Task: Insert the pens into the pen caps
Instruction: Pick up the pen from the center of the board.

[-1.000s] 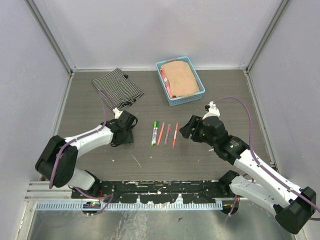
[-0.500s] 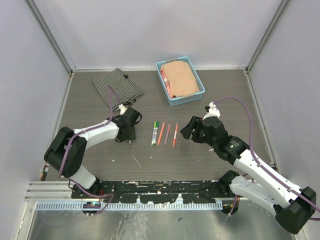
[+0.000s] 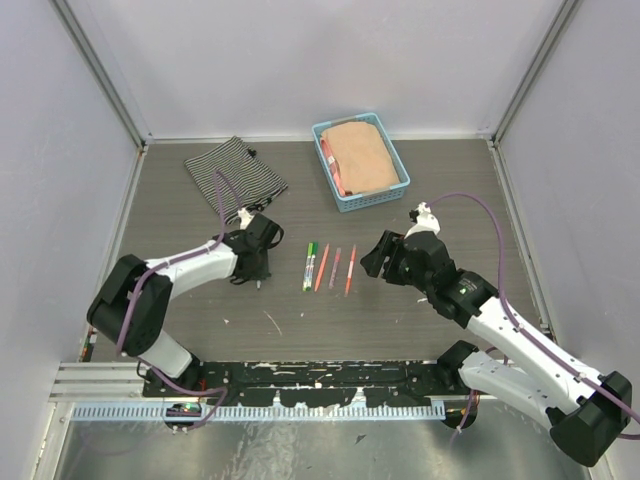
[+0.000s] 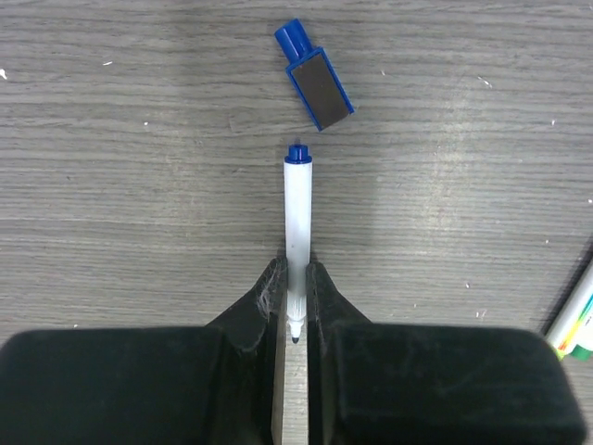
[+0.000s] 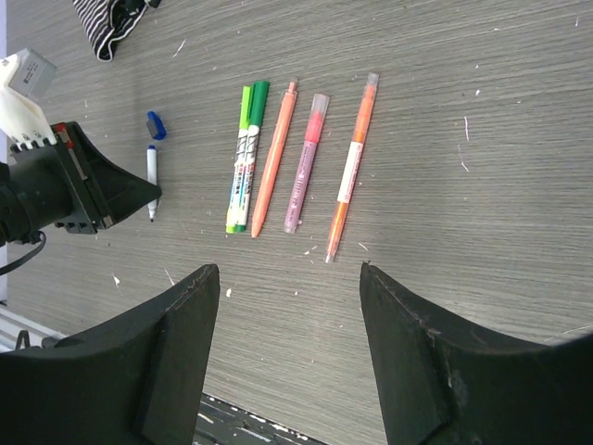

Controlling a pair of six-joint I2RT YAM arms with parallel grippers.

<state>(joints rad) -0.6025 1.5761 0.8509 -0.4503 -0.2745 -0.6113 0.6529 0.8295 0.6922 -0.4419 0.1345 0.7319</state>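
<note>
A white pen (image 4: 297, 213) with a blue end lies on the table, its bare tip toward the wrist. My left gripper (image 4: 296, 274) is shut on its lower part, a finger pressed to each side. A dark blue pen cap (image 4: 315, 76) lies just beyond the pen's far end, apart from it. Right of the left gripper (image 3: 254, 264), a row of pens lies side by side: green (image 5: 246, 158), orange-red (image 5: 274, 153), pink (image 5: 306, 162) and orange (image 5: 352, 162). My right gripper (image 5: 287, 269) hovers open near the row, holding nothing.
A blue basket (image 3: 372, 199) holding a tan cloth stands at the back, right of centre. A striped pouch (image 3: 235, 175) lies at the back left. Grey walls enclose the table on three sides.
My left gripper has shifted slightly and closed its jaws onto the white pen. The right arm has not moved.
</note>
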